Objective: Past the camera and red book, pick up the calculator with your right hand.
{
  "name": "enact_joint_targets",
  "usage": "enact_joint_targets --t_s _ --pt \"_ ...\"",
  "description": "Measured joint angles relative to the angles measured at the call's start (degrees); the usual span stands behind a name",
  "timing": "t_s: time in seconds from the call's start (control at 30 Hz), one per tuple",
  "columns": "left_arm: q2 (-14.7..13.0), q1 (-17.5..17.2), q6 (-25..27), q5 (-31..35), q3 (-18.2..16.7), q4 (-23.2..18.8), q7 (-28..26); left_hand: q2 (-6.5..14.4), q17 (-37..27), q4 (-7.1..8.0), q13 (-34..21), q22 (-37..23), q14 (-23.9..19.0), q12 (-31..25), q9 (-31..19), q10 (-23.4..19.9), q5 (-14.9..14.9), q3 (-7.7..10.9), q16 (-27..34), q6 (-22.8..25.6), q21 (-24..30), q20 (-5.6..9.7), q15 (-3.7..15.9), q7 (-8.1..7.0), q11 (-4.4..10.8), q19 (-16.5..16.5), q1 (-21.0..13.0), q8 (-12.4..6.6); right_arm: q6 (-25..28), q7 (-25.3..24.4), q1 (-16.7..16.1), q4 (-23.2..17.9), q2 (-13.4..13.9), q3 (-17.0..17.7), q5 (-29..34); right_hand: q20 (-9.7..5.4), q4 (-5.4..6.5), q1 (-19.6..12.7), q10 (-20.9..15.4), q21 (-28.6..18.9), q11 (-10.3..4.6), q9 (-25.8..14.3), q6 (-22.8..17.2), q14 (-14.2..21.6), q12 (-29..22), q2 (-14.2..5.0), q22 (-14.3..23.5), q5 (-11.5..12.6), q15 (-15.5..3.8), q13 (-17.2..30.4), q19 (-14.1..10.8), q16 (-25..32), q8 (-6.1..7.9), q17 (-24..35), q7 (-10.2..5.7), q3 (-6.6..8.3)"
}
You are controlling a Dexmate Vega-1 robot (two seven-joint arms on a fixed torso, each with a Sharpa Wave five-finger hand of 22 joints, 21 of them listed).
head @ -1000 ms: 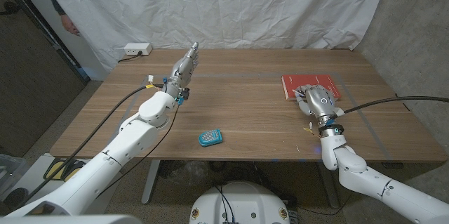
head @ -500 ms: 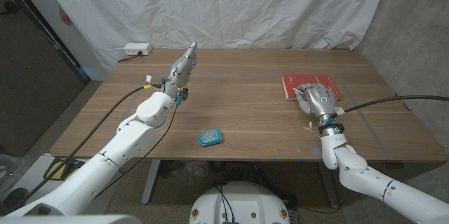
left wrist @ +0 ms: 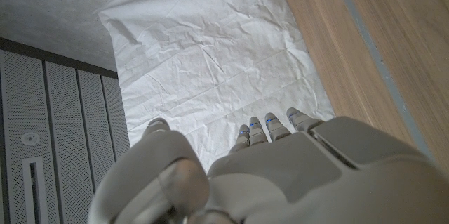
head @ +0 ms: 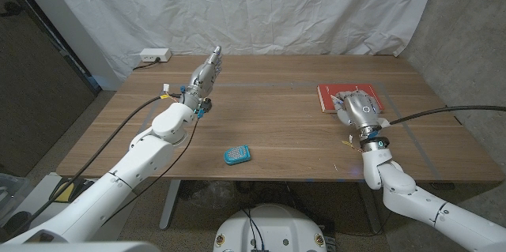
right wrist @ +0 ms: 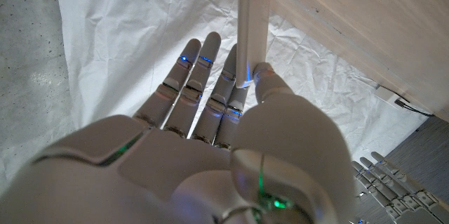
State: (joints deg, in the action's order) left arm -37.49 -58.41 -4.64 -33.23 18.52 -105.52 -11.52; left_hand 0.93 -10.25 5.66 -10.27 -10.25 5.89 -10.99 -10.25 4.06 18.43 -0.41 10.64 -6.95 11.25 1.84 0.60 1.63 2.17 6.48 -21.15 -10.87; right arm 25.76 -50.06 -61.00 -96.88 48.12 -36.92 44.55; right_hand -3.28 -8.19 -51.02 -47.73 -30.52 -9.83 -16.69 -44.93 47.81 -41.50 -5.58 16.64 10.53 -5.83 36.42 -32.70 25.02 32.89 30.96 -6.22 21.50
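Right hand (head: 360,114) has crept a little up and fwd vs the earlier frames, still sitting over the near edge of the red book (head: 348,96). Left hand (head: 204,77) has barely shifted, hanging mid-table w/ fingers straight and together, nothing in them. Calculator (head: 237,155), the small blue thing, hasn't budged: near front edge, table centre, well apart from both hands.

Judgement: right hand is lifting the target slightly, not reaching toward it, so the reach and grasp are already done. Its fingers (right wrist: 200,87) are extended, slightly apart, holding a thin white thing against the thumb.

Hard to make out: no camera spotted on the table (head: 277,78); book partly covered by the right hand; calculator keys too small to read. White box (head: 155,54) at far left corner, unclear what.
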Motion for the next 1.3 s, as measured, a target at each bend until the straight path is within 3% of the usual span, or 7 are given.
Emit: enact_joint_targets --t_s 1.3 --pt "-0.6 -1.4 -1.2 -0.4 -1.1 -0.7 0.4 0.2 0.0 0.10 0.0 0.0 0.0 0.0 0.0 0.0 0.0 -0.38 0.0 0.0 0.0 0.01 0.00 0.00 0.00 0.0 -0.2 0.00 1.5 1.7 -2.6 -6.1 0.6 3.8 0.1 0.00 0.08 -0.7 -0.8 -2.5 -0.16 -1.6 -0.3 1.0 -0.5 0.66 0.8 0.0 -0.41 1.3 0.0 -0.3 0.46 0.7 0.30 -0.09"
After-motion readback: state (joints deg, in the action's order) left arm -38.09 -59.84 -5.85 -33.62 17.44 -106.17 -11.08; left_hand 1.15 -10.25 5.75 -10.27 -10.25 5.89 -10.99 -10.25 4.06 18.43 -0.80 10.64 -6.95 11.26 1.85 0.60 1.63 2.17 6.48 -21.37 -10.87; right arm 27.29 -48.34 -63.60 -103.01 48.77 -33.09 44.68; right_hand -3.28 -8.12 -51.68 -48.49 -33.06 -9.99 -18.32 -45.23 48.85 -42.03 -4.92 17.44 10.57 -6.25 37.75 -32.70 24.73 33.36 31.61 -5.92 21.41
